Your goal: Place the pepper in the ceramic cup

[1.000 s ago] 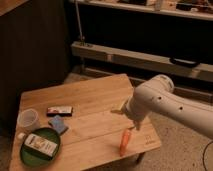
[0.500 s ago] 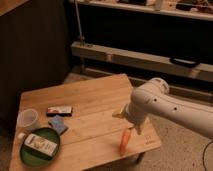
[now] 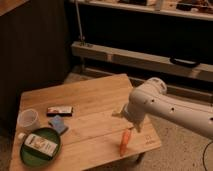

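The pepper (image 3: 123,142), slim and orange-red, lies on the wooden table (image 3: 95,95) close to its front right edge. My gripper (image 3: 129,122) hangs from the white arm (image 3: 165,107) well above the table. It is open and holds nothing, and the arm's casing hides most of it. The ceramic cup (image 3: 28,120), pale and round, stands at the table's left side, far from the gripper.
A green plate (image 3: 27,157) with a packet (image 3: 41,144) on it sits at the front left, just below the cup. A dark bar (image 3: 60,110) and a blue item (image 3: 58,123) lie between cup and table middle. Dark shelving stands behind.
The arm has shifted slightly left and down toward the pepper. The pepper and the other things have not moved.
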You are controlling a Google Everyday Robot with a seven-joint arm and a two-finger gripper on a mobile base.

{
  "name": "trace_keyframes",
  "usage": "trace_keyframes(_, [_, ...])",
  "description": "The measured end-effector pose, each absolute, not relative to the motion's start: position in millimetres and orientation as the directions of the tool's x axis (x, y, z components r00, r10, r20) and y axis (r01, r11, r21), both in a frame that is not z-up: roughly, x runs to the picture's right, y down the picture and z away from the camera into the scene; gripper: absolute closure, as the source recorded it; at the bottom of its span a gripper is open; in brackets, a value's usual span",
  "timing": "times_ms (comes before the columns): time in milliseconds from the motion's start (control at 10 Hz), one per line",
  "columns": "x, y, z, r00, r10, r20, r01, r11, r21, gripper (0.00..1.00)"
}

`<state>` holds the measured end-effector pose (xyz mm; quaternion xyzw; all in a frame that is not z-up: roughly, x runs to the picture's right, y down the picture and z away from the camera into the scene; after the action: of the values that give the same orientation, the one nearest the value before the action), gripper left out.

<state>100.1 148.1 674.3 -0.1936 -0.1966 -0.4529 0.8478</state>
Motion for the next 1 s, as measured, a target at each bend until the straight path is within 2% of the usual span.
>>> trace_keyframes(500, [139,174,683,0.471,-0.704,0.531,0.865,0.488,-0.120,0.20])
trace_keyframes(1000, [121,203,707,0.393,-0.671,0.629,0.893,0.442,-0.086,0.20])
